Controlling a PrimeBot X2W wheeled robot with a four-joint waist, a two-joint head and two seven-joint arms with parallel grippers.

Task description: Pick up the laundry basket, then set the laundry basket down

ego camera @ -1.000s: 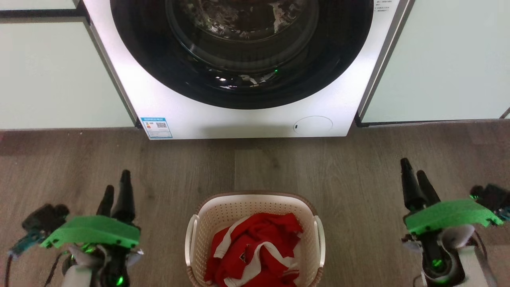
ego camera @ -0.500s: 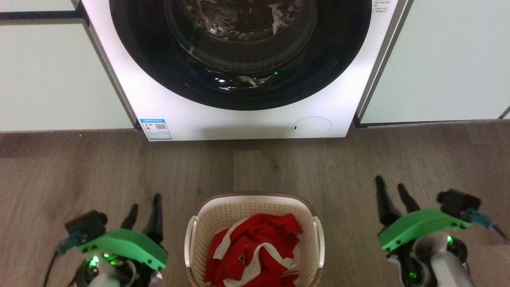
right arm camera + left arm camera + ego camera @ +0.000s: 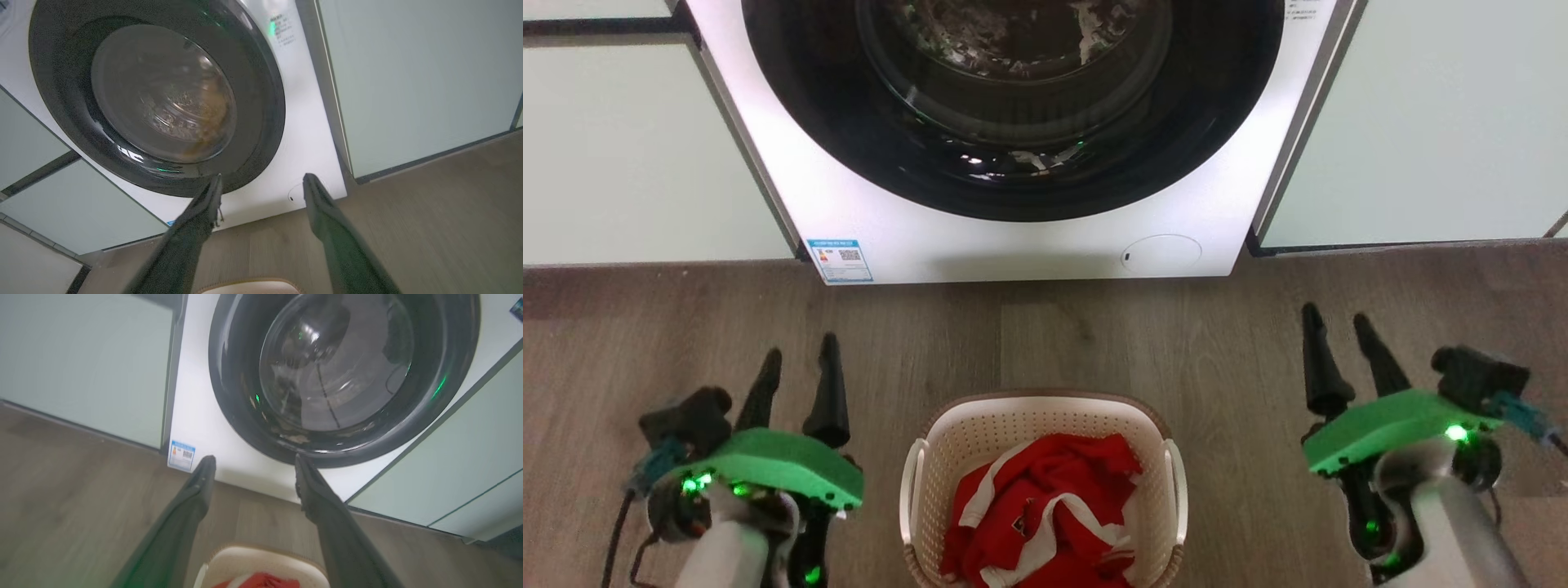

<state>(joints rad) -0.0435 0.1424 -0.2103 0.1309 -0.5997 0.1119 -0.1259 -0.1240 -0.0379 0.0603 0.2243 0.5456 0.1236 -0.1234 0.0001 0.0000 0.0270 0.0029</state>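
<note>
Centrally, at the bottom edge of the head view, the laundry basket is seen standing on the wood-grain floor before the washing machine, apart from it, with a red and white garment heaped inside. The left gripper is held over the floor to the basket's left and the right gripper to its right, neither touching it. Both pairs of fingers are spread apart and nothing is grasped. A blue-bordered sticker with a small code square is fixed at the machine's lower left corner, its print too small to be read. Fine lines of print at the machine's upper right are likewise illegible.
</note>
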